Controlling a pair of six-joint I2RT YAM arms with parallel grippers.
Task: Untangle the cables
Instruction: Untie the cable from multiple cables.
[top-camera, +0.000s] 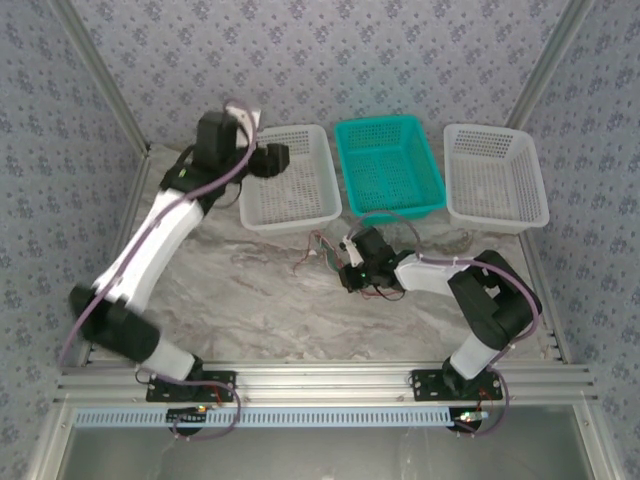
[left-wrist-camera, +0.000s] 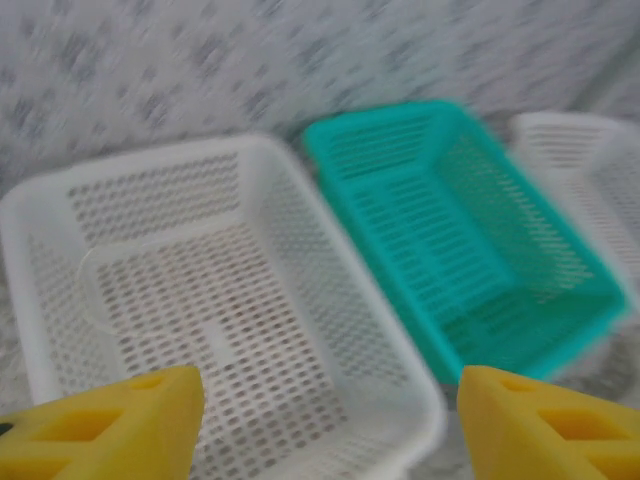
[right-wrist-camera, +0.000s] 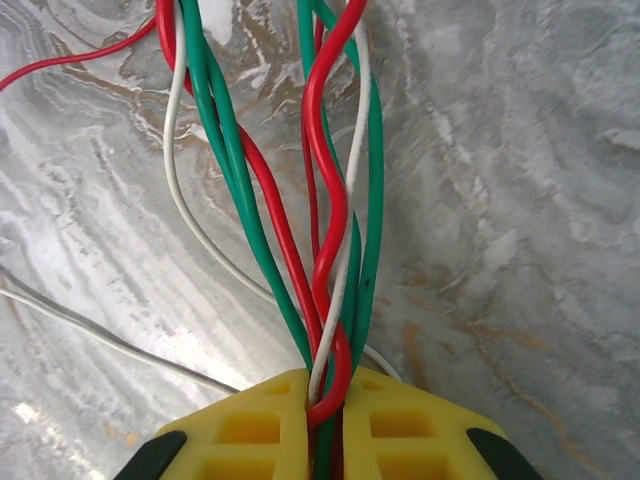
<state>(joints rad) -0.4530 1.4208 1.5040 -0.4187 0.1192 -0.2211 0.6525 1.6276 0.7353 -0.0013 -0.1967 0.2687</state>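
We see the cables lying on the table, just in front of the gap between the white basket and the teal basket. They form a small loose tangle, with thin ends trailing to the left. The right gripper is low over the table at the right end of that tangle, with its arm folded back towards its base.

From the right wrist we see the right gripper clamped on the cables. Red, green and whitish strands run together into the narrow slit between its yellow fingers. Above the fingers the strands twist round one another, then spread out over the table. One red strand curves off to the upper left, and a thin pale one lies on the table to the left, apart from the bundle.

The left gripper is raised over the left edge of the white basket, well apart from the cables. From the left wrist we see the left gripper with its yellow fingers spread wide and nothing between them. Below it is the white basket, with the teal basket just beside it. The end basket is blurred beyond that; from above, the end basket stands just right of the teal one.
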